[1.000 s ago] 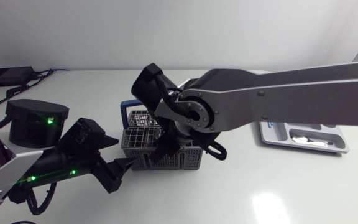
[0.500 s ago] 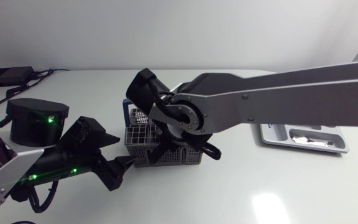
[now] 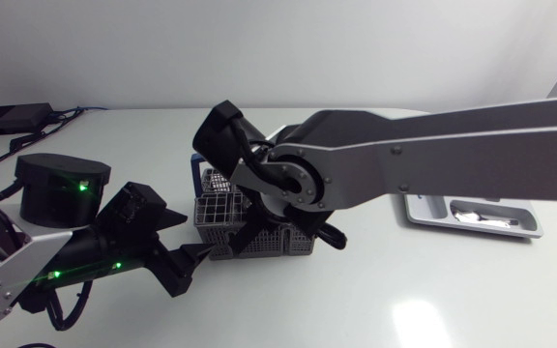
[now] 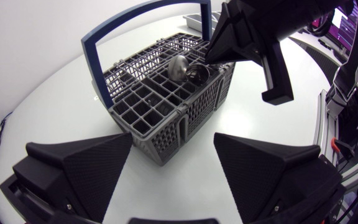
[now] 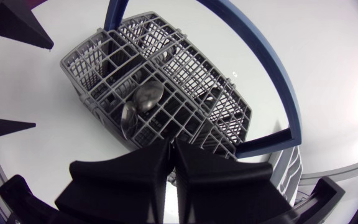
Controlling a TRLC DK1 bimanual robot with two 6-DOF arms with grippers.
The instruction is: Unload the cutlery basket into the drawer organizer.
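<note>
Here the cutlery basket (image 3: 259, 232) stands at the centre of the head view on the white table (image 3: 404, 290). It is a grey plastic lattice of square cells with a blue hoop handle (image 4: 98, 56) standing upright over it. Two metal spoons (image 5: 146, 96) sit in one of its compartments, their round polished bowls pointing up.

The right arm comes in from the right edge as a long silver-grey link and bends at a black wrist down over the basket. The right gripper (image 5: 171, 143) has its wedge fingers pressed together, with nothing visible between them. Its tip is just above the basket rim, beside the spoon bowls.

The left arm lies low in the lower left of the frame. The left gripper (image 4: 173, 140) is spread wide, and the basket's near corner is just ahead of its two matte black fingers, which do not touch it.

The drawer organizer (image 3: 424, 205), a pale grey moulded tray, lies at the right, well apart from the basket. Some cutlery (image 3: 472, 217) rests in a compartment.
</note>
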